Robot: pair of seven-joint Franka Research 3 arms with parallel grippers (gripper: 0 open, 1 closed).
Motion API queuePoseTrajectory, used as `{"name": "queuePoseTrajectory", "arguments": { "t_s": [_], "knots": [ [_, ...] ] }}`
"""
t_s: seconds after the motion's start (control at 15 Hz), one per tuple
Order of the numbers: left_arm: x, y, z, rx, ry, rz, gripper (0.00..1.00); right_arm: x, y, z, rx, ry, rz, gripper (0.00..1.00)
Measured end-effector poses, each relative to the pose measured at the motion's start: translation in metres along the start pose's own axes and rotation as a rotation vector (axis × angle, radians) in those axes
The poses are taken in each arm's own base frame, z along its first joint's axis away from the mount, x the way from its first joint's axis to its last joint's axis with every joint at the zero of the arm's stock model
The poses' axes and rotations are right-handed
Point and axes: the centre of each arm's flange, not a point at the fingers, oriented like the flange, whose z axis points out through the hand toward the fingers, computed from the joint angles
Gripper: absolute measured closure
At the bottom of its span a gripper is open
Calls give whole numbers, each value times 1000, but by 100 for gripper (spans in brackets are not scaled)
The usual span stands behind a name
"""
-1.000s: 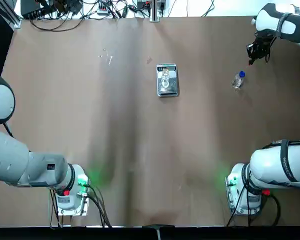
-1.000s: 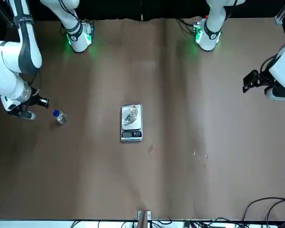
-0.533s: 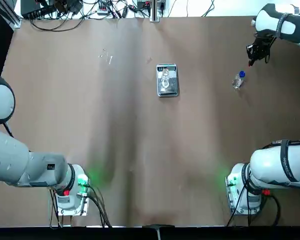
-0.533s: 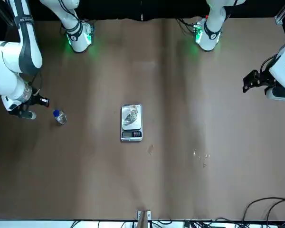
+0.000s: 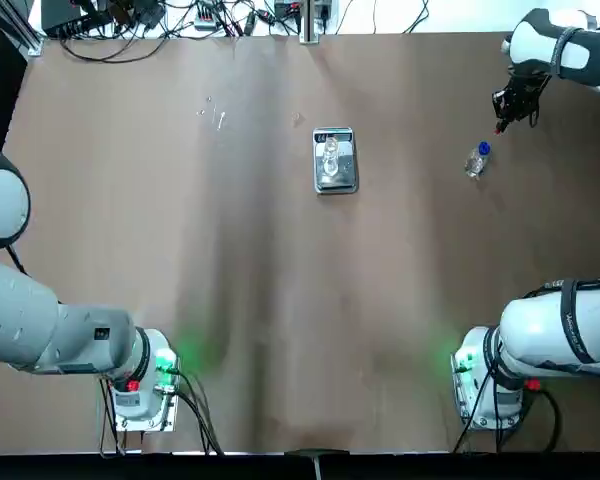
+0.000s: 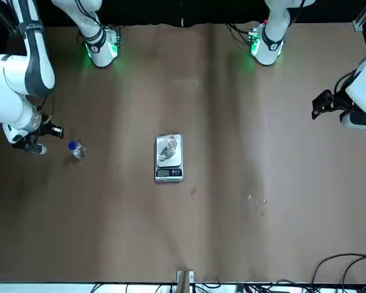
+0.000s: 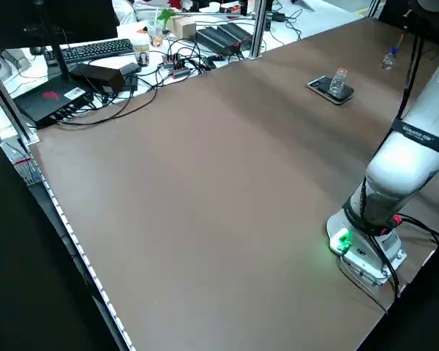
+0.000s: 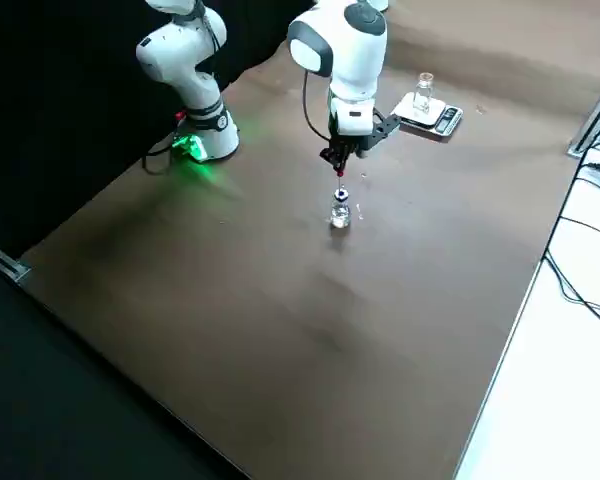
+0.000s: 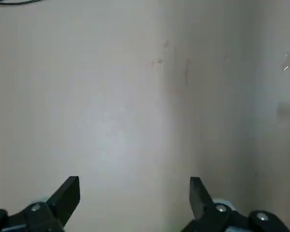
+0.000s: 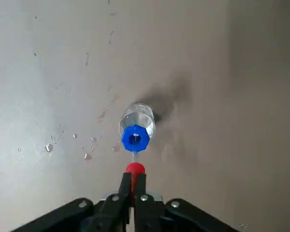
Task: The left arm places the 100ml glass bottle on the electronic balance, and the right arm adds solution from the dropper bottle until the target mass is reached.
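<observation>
The electronic balance (image 5: 336,176) lies at the table's centre, far side, and the 100ml glass bottle (image 5: 331,152) stands upright on its pan (image 6: 169,149). To the robot's right the dropper bottle (image 5: 477,160) stands on the table. My right gripper (image 10: 134,176) hangs directly over it, shut on the red tip (image 10: 134,168). A thin clear tube runs from that tip down to the blue cap (image 10: 135,137). The right side view shows the same gripper (image 8: 338,160) above the dropper bottle (image 8: 340,212). Far off at the robot's left edge of the table, my left gripper (image 6: 318,107) is open and empty (image 9: 134,191).
Water droplets (image 10: 48,147) lie on the table beside the dropper bottle. Tiny glinting bits (image 5: 215,112) sit on the far left part of the table. Cables (image 5: 180,20) and a keyboard (image 7: 95,50) lie beyond the far edge. Both arm bases stand at the near edge.
The right wrist has shifted very slightly. The dropper bottle, glass bottle and balance stay in place, and the left arm has not moved.
</observation>
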Motion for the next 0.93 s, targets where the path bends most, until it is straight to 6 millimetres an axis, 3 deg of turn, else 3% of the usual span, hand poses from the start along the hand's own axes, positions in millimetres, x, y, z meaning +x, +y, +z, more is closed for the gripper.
{"name": "queuePoseTrajectory", "arguments": {
  "t_s": [0.93],
  "knots": [
    [0, 0, 0, 0, 0, 0, 0, 6, -2, -10, 2, 36, 1, 95]
  ]
}}
